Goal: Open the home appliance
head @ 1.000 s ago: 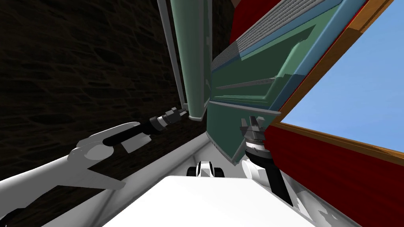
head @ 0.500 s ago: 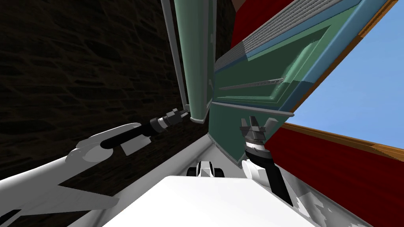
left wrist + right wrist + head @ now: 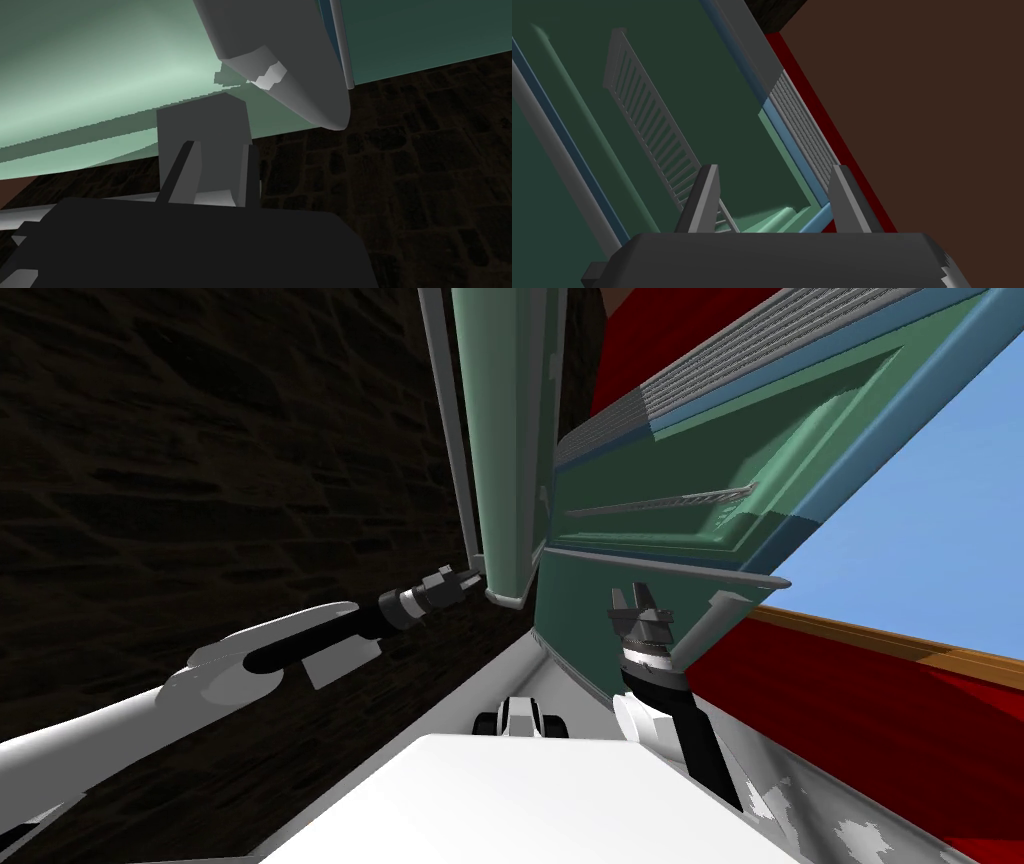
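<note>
The green appliance [image 3: 700, 458] stands with its door [image 3: 510, 438] swung out, baring a green inside with a grey wire rack [image 3: 660, 503]. A grey bar handle [image 3: 450, 438] runs along the door's outer edge. My left gripper [image 3: 465, 580] is at the handle's lower end. In the left wrist view this gripper [image 3: 217, 147] is shut on the handle's grey mounting block [image 3: 202, 125], beside the door's rounded grey bottom edge. My right gripper [image 3: 632, 598] hangs open below the appliance's opening, holding nothing. The right wrist view shows its gripper [image 3: 774, 172] facing the rack [image 3: 647, 115].
A dark stone-patterned surface [image 3: 200, 468] spreads to the left of the door. A red wall [image 3: 860, 708] with a wood-framed window [image 3: 900, 538] showing blue stands close on the right, next to the appliance's body.
The gap between the door and the appliance's body has widened, with my left gripper still shut on the handle. The right gripper has hardly moved.
</note>
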Motion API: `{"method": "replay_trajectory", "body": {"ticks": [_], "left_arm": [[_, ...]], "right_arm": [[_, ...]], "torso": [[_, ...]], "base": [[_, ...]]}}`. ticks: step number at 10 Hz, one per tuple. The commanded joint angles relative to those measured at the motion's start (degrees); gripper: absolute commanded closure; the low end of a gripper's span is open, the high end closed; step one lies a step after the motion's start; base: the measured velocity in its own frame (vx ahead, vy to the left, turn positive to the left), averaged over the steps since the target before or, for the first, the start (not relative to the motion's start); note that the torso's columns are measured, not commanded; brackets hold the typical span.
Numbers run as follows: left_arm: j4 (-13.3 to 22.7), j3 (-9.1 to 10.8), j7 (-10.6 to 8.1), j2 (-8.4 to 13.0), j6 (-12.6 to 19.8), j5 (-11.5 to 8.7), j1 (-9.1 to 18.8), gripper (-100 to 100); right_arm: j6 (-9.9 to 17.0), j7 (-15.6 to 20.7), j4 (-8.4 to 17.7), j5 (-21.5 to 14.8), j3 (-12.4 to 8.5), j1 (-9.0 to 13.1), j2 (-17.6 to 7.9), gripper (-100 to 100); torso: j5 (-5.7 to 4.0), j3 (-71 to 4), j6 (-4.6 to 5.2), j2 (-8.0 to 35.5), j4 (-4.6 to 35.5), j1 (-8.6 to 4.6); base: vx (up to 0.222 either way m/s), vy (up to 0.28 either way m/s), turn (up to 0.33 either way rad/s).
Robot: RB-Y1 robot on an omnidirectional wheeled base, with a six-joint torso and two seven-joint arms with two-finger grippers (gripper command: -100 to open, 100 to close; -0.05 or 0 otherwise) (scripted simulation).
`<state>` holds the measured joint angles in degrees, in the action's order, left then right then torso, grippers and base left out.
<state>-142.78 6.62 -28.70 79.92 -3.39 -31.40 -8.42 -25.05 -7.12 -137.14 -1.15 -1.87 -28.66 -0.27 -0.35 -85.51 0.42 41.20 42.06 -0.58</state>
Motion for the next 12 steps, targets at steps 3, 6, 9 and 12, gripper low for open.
{"method": "replay_trajectory", "body": {"ticks": [3, 6, 9, 12], "left_arm": [[-1.43, 2.02, -2.05, 1.97, 0.14, -2.14, 1.37, -100], [-2.16, 4.86, -4.59, 3.89, 1.59, -4.79, 3.38, -100], [-2.87, 5.57, -6.03, 4.98, 3.04, -6.35, 4.81, -100], [-2.93, 5.59, -6.23, 5.04, 3.2, -6.45, 4.84, 0]], "right_arm": [[0.0, 0.0, 0.0, 0.0, 0.01, 0.0, 0.01, 0], [0.0, 0.0, 0.0, 0.0, 0.03, 0.02, 0.04, 0], [0.0, 0.0, 0.0, 0.0, 0.02, 0.01, 0.03, 0], [0.0, 0.0, 0.0, 0.0, 0.03, 0.02, 0.03, 0]], "torso": [[0.01, 0.12, -0.09, 0.1, 0.0, -0.13], [0.1, 0.77, -0.28, 0.9, 0.13, -0.05], [0.29, 0.77, -0.32, 1.04, 0.45, 0.62], [0.32, 0.98, -0.41, 1.15, 0.27, 0.5]], "base": [[0.103, 0.204, -0.031], [0.005, -0.001, 0.064], [0.028, 0.017, 0.061], [0.001, 0.002, 0.0]]}}
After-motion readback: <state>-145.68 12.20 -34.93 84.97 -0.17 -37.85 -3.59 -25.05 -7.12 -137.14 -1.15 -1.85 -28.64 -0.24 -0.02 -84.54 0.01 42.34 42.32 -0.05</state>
